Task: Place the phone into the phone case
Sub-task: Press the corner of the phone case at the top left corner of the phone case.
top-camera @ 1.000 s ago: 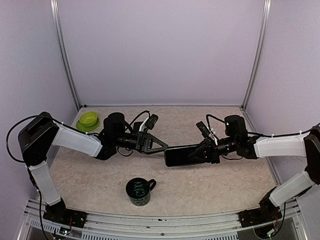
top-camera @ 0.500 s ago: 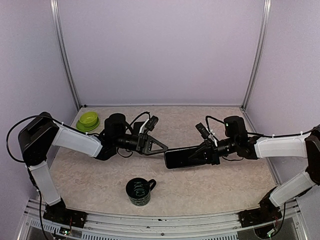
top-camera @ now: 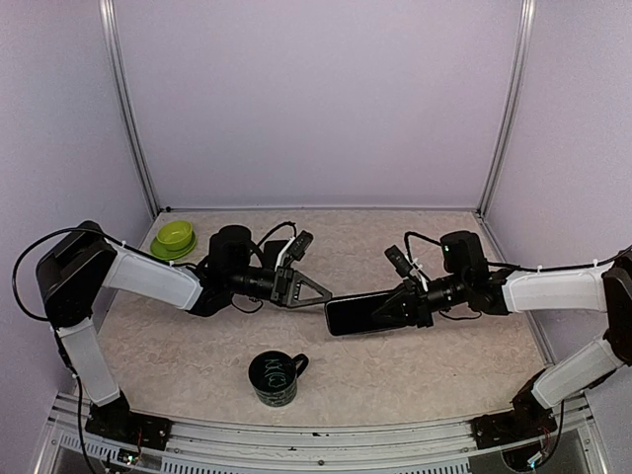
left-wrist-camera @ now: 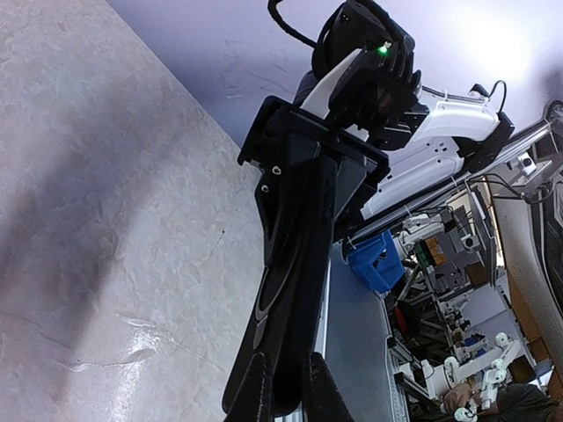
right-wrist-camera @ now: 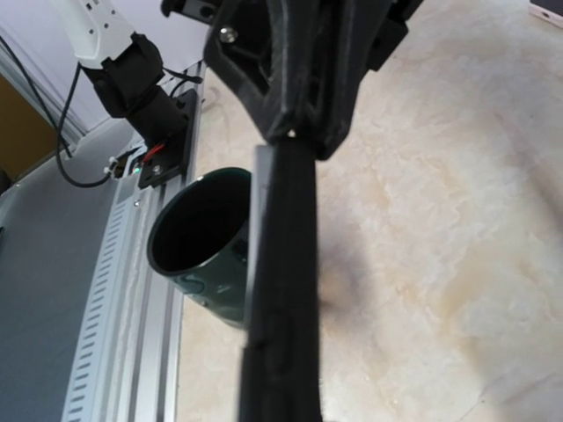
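Observation:
A black phone [top-camera: 357, 312] in a black phone case hangs above the table's middle, held between both arms. I cannot tell how far the phone sits in the case. My left gripper [top-camera: 321, 292] is shut on the slab's left end. In the left wrist view its fingers [left-wrist-camera: 255, 397] pinch the case [left-wrist-camera: 290, 264], whose grey side buttons show. My right gripper [top-camera: 397, 308] is shut on the right end. In the right wrist view the slab runs edge-on, the phone's silver rim [right-wrist-camera: 259, 229] beside the case [right-wrist-camera: 295, 264], up to the left gripper [right-wrist-camera: 290, 61].
A dark green mug [top-camera: 274, 378] stands near the front edge, below the phone; it also shows in the right wrist view [right-wrist-camera: 198, 251]. A green bowl [top-camera: 174, 238] sits at the back left. Metal frame posts stand at the back corners.
The phone and my right gripper have barely moved. The left gripper has barely moved.

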`<state>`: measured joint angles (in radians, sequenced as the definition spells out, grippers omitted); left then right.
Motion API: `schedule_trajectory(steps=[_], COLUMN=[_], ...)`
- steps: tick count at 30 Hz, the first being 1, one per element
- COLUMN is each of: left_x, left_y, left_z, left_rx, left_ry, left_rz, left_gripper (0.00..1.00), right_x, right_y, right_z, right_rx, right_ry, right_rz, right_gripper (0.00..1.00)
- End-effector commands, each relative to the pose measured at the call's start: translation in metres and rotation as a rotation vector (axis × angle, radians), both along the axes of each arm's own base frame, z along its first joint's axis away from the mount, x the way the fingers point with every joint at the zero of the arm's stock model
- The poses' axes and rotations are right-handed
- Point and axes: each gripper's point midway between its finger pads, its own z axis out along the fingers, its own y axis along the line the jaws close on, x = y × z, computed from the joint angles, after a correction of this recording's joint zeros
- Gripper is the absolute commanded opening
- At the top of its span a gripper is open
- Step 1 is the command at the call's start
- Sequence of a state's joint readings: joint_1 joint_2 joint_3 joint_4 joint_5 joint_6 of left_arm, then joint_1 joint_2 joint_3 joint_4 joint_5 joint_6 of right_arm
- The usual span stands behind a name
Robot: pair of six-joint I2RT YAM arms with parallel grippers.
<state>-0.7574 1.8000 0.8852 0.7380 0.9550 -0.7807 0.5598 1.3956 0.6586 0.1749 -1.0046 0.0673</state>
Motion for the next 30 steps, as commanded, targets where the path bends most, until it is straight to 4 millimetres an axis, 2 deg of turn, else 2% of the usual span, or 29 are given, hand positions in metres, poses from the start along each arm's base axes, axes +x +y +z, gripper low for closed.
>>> schedule_trajectory(steps=[1, 8, 12, 17, 24, 30], left_x=[-0.025, -0.033, -0.04, -0.045, -0.045, -0.039], left_y=[-0.004, -0.002, 0.0, 0.0, -0.003, -0.011], left_z=[0.014, 0.022, 0.026, 0.028, 0.023, 0.013], left_rx=[-0.043, -0.054, -0.068, -0.077, -0.07, -0.008], left_ry=[-0.01, -0.029, -0.035, -0.043, -0.043, -0.084], left_rz=[-0.091, -0.111, -0.137, -0.153, -0.162, -0.128], left_gripper=[0.0, 0.02, 0.23, 0.33, 0.33, 0.25], right_x=[0.043, 0.07, 0.08, 0.079, 0.076, 0.077], right_y=[-0.005, -0.016, -0.024, -0.022, -0.016, -0.008], right_z=[-0.005, -0.026, -0.03, -0.024, -0.018, -0.014], right_rx=[-0.076, -0.138, -0.144, -0.12, -0.089, -0.053], right_ry=[-0.085, 0.003, 0.032, 0.04, 0.106, 0.25], right_rz=[-0.193, -0.317, -0.368, -0.358, -0.329, -0.317], right_gripper=[0.0, 0.0, 0.0, 0.0, 0.0, 0.0])
